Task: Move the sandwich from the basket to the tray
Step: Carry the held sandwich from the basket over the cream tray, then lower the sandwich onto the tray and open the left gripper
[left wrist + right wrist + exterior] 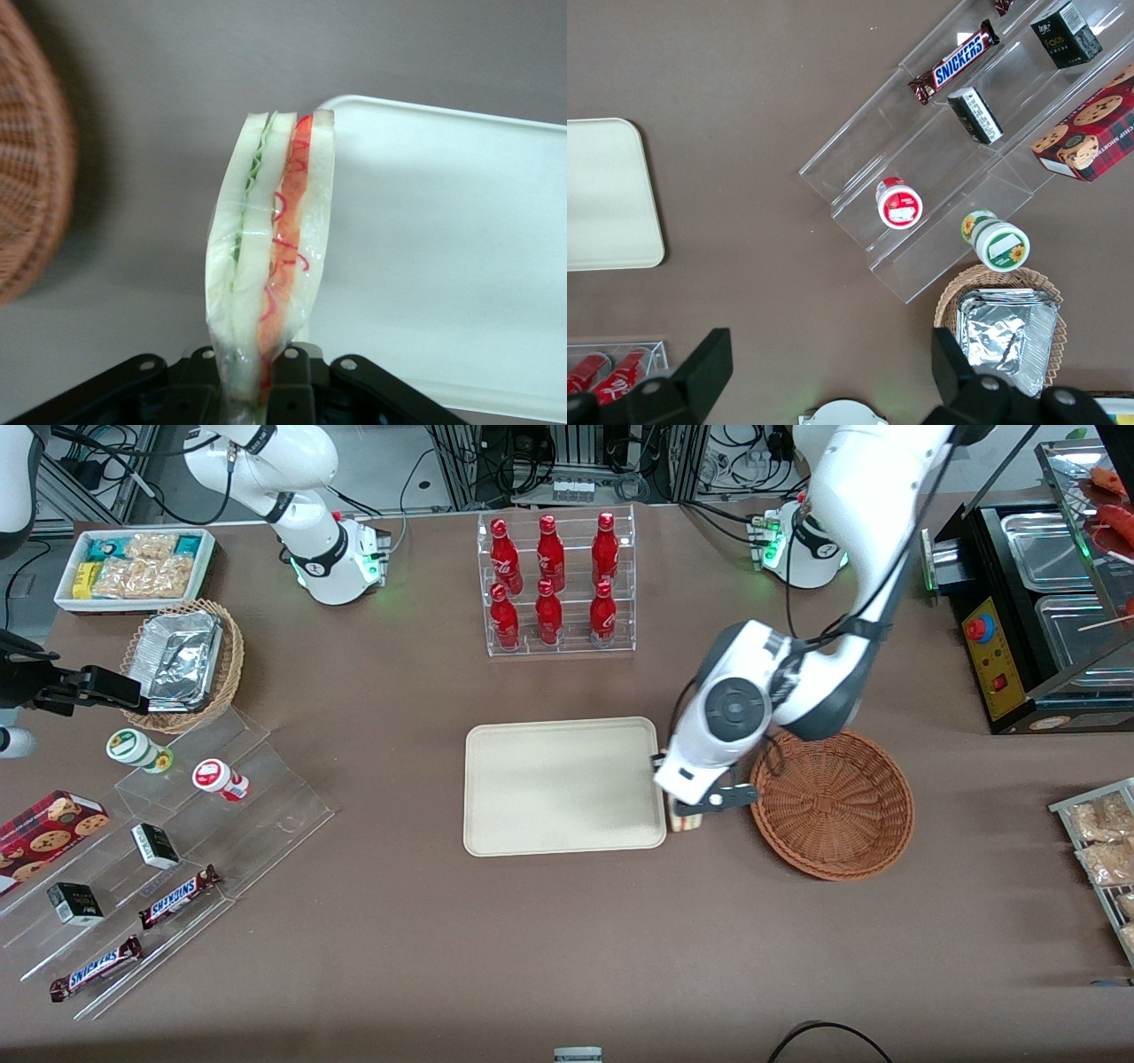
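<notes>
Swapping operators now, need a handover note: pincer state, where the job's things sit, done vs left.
Pincer: shut on the sandwich, hanging between the basket and the tray, just off the tray's edge.
Basket: shows nothing inside it.
Tray: bare, nothing on it yet.
Done: sandwich picked and carried out of the basket.
Left: move over the tray, lower, release.

Overhead front view; perhaps closer wrist views
</notes>
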You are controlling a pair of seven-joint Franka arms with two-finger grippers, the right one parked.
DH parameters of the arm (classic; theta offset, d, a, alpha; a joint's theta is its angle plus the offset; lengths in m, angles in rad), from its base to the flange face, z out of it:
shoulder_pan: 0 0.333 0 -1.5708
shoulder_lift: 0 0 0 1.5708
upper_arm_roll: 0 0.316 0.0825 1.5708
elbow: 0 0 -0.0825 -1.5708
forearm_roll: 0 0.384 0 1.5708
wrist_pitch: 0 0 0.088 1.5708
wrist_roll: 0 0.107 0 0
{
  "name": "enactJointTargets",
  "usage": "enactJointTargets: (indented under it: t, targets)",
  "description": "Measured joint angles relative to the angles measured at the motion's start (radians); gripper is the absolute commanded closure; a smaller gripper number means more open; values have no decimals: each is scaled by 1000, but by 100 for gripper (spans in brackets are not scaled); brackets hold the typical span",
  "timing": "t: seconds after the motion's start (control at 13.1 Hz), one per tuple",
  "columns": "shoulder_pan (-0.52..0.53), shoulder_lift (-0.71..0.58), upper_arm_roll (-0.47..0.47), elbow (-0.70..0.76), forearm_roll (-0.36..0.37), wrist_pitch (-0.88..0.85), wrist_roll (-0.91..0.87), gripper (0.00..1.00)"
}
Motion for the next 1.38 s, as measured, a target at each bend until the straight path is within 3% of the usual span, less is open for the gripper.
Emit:
enactJointTargets:
  t: [0.69, 1.38]
  targets:
    - [-200, 189, 1, 248, 1, 0, -182, 100]
    - [-282, 299, 9, 362, 42, 0, -262, 100]
